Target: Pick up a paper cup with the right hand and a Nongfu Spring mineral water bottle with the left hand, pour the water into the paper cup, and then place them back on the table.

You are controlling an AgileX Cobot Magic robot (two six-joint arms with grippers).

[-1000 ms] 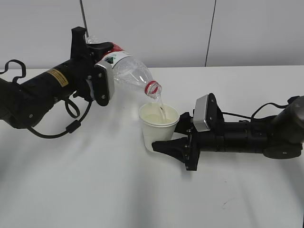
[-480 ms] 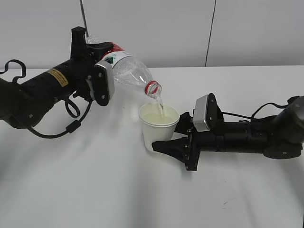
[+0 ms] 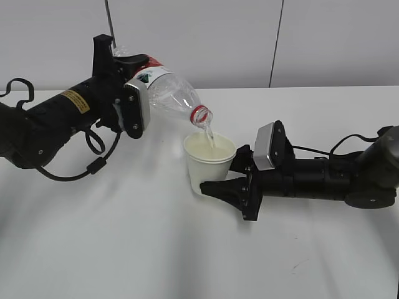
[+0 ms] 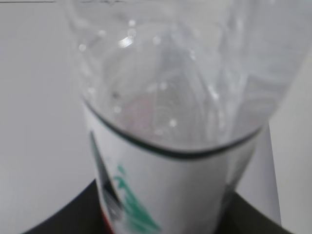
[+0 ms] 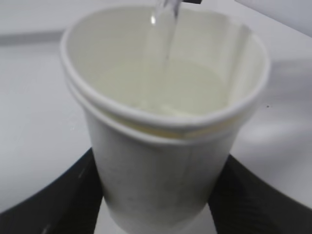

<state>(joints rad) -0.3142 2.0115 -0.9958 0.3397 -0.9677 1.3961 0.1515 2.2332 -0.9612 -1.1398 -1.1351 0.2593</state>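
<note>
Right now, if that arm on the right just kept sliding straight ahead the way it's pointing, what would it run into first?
The right arm points left across the table, its fingers already around the paper cup, so the cup comes first. Beyond the cup, the tabletop looks free as far as the exterior view shows; the bottle hangs higher, though depth is uncertain.

The paper cup (image 5: 161,161) fills most of the view, upright, its rolled rim near the top; a thin stream of water (image 5: 163,34) falls from the upper edge into it, and clear liquid lies in the cream-coloured bottom; a black finger (image 5: 58,195) presses each lower flank, left and right; the white counter (image 5: 34,97) lies behind.
</note>
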